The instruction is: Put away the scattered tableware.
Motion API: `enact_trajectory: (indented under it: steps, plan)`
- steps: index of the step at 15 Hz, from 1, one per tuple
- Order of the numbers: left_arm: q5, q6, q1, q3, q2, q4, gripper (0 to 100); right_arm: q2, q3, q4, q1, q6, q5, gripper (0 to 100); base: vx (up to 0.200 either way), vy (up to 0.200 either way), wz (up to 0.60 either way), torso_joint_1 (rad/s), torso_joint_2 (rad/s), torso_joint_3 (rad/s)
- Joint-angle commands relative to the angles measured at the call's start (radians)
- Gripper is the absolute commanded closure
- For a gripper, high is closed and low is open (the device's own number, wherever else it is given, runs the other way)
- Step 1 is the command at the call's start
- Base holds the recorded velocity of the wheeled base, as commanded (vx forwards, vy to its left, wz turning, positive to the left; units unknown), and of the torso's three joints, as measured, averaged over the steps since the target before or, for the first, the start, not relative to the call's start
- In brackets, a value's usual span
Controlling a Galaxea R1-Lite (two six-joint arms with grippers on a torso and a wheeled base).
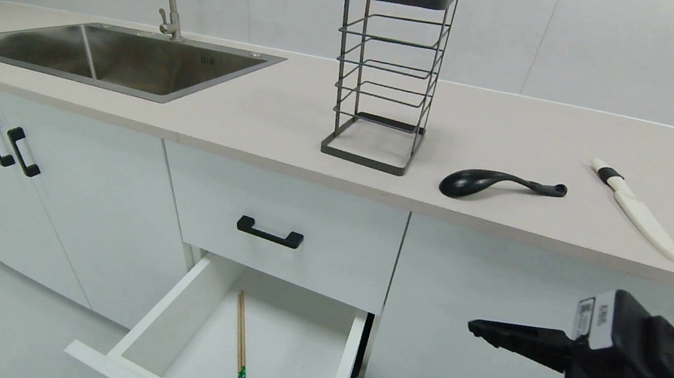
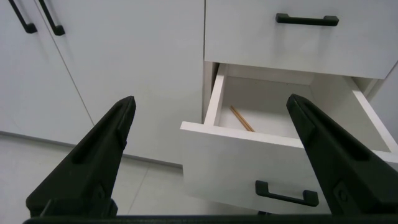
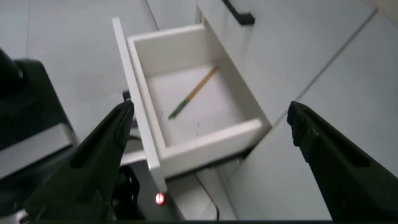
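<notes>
Staging by drawer (image 1: 161, 316) | L hand (image 2: 211, 106) & R hand (image 3: 209, 112) both spread, empty | nxt prob: R hand up to spoon (image 1: 476, 182) on surface (image 1: 517, 128) above

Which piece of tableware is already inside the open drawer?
The wooden chopsticks with green tips, lying in the pulled-out white drawer. The black curved spoon and the white knife lie on the beige countertop instead.
</notes>
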Motion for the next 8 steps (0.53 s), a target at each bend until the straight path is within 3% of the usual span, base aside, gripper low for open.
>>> enact_trajectory:
  steps: [1, 2, 8]
  plan:
    - [0.000, 0.000, 0.000, 0.000, 0.000, 0.000, 0, -0.147, -0.069, 0.152, -0.011, 0.010, 0.000, 0, 0.000, 0.000, 0.00, 0.000, 0.00, 0.000]
    - [0.000, 0.000, 0.000, 0.000, 0.000, 0.000, 0, -0.169, -0.074, 0.200, -0.012, 0.028, -0.001, 0, 0.000, 0.000, 0.00, 0.000, 0.00, 0.000]
    - [0.000, 0.000, 0.000, 0.000, 0.000, 0.000, 0, -0.172, -0.047, 0.186, -0.037, 0.044, -0.008, 0, 0.000, 0.000, 0.00, 0.000, 0.00, 0.000]
